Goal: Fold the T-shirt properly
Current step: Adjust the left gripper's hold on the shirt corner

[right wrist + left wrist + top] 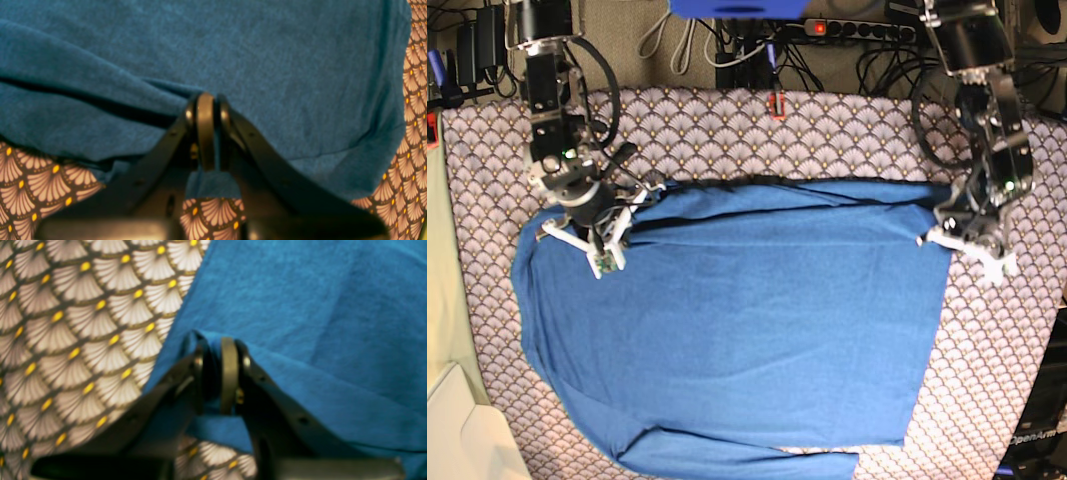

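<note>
Blue T-shirt (737, 330) fabric is pinched in both closed claws, left claw (222, 350) and right claw (205, 106). A fold is judged underway; next, the edge should be carried across evenly.

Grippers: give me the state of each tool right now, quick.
Left tool: closed on an edge of the blue T-shirt.
Right tool: closed, pinching a fold of the same shirt.

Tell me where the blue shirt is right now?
In the base view the T-shirt lies spread across the middle of the patterned tablecloth, its far edge between the two arms.
</note>
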Controlling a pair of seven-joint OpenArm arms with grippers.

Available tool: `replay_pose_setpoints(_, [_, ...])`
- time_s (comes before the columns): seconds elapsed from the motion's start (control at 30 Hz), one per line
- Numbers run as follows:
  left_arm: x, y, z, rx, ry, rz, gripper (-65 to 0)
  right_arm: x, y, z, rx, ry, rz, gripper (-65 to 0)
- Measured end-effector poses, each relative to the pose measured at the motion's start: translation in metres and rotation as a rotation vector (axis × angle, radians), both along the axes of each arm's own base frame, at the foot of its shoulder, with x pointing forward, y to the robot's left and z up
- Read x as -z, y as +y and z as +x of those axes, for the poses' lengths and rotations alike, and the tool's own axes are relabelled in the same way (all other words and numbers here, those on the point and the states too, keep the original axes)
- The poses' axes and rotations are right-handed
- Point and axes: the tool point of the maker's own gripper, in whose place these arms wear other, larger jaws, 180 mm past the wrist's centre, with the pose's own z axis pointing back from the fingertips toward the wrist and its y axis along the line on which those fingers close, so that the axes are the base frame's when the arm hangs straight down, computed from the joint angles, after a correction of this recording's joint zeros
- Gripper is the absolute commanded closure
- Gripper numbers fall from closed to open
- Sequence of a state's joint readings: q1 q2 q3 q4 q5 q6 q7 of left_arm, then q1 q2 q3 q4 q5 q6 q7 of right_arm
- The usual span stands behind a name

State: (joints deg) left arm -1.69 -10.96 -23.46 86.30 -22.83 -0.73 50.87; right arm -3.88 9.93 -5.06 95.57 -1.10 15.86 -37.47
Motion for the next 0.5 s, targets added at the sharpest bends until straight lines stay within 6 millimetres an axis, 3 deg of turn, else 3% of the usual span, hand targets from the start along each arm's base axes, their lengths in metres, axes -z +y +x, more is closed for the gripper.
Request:
replay_pose_setpoints(0.07, [-0.001,0.002,0.007,-0.008,-0.015,-0.004,-7.0,0.000,0.000,0.000,0.000,-0.001,0.000,0.0])
replay_pose_setpoints(0.23, [0.013,0.006,0.001,-0.024,0.037,-0.015,-7.0,0.001,-0.001,-0.001,0.000,0.002,-0.002,0.0])
replay_pose_setpoints(0.5, [0.005,0.004,0.006,-0.017,0.013,-0.020,-6.8,0.002,-0.001,-0.002,0.000,0.005,-0.004,0.0])
